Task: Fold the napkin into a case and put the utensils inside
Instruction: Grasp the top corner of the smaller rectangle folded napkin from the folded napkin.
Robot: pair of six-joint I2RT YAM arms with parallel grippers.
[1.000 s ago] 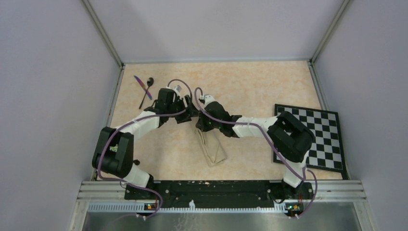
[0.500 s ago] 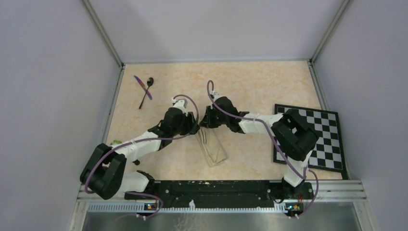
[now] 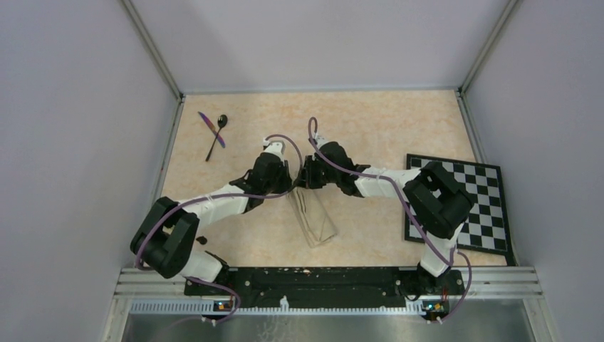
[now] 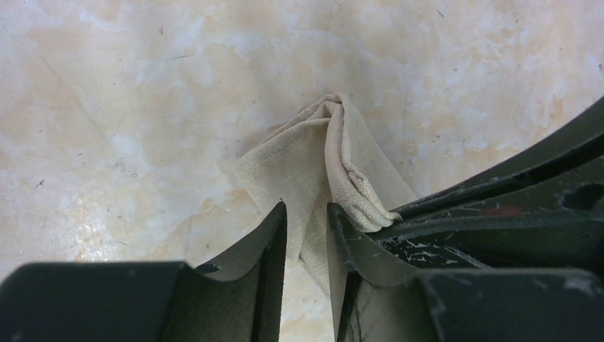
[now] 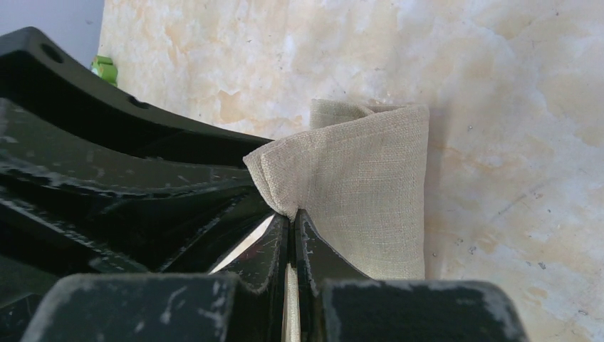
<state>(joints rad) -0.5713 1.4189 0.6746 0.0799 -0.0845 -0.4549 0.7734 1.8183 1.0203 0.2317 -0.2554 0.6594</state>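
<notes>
Napkin (image 3: 315,221): is lying folded as a narrow oblong on the table (image 3: 384,128), just ahead of the arm bases near the middle. Its long axis is running from near-right to far-left. The near end is lying flat; the far end is rising off the surface into a small peak.

Right gripper (image 5: 292,217): is reaching in from the right to the far end of the napkin. The jaws are standing fully together and are pinching the layered edge of the cloth at their tips. The cloth is hanging down from them as a flat panel.

Left gripper (image 4: 308,214): is reaching in from the left to the same far end, close against the right gripper. Its fingers (image 4: 274,235) are standing a narrow gap apart, and a layer of the napkin is showing in that gap. Whether they are pressing on the cloth, I cannot tell.

Checkerboard (image 3: 484,206): is lying flat at the right edge of the table, partly under the right arm, well apart from the napkin.

Spoon (image 3: 215,140): black, is lying in the far-left corner area, bowl pointing away.

Knife (image 3: 212,130): purple, is lying crossed with the spoon, touching it, well apart from the napkin and both grippers.
</notes>
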